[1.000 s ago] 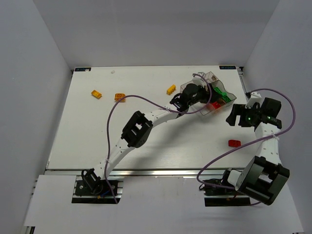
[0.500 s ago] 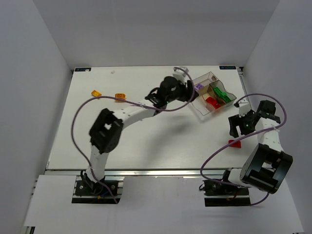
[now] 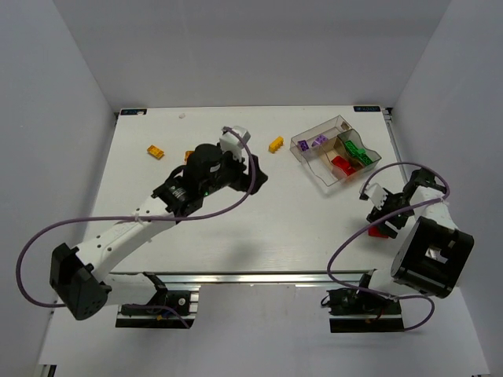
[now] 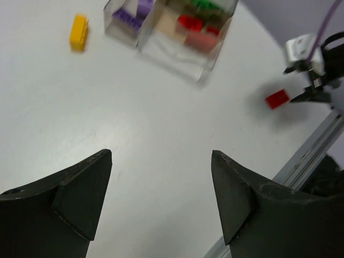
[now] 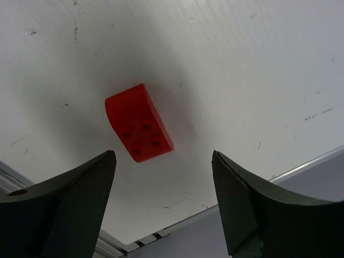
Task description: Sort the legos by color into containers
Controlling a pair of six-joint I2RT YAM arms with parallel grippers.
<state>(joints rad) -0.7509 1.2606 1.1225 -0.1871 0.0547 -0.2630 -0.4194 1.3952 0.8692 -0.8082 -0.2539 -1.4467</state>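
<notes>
Right gripper (image 5: 162,155): spread wide, holds nothing, hangs low over small red studded plastic brick (image 5: 138,122). Lies flat on white table (image 3: 275,228), in the gap between the two fingers, touches neither. From above: sits at near right of table, close to front edge, half hidden under the gripper.

Left gripper (image 4: 160,154): spread wide too, empty, hovers over bare table left of centre.

Clear rectangular plastic box with tan bottom and dividers (image 3: 313,165): stands at far right of table, well apart from both grippers. Holds purple bricks (image 3: 302,145) in the far-left compartment, a bare tan compartment beside that, then red bricks (image 3: 342,165) and green bricks (image 3: 355,149) toward the right end. Cannot tell exactly where the divider runs between red and green.

Small yellow studded brick (image 3: 276,144): loose on table, just left of the box, apart from it. Second yellow brick (image 3: 156,151): loose at far left. Orange brick (image 3: 189,155): near that one, partly hidden behind the left arm.
</notes>
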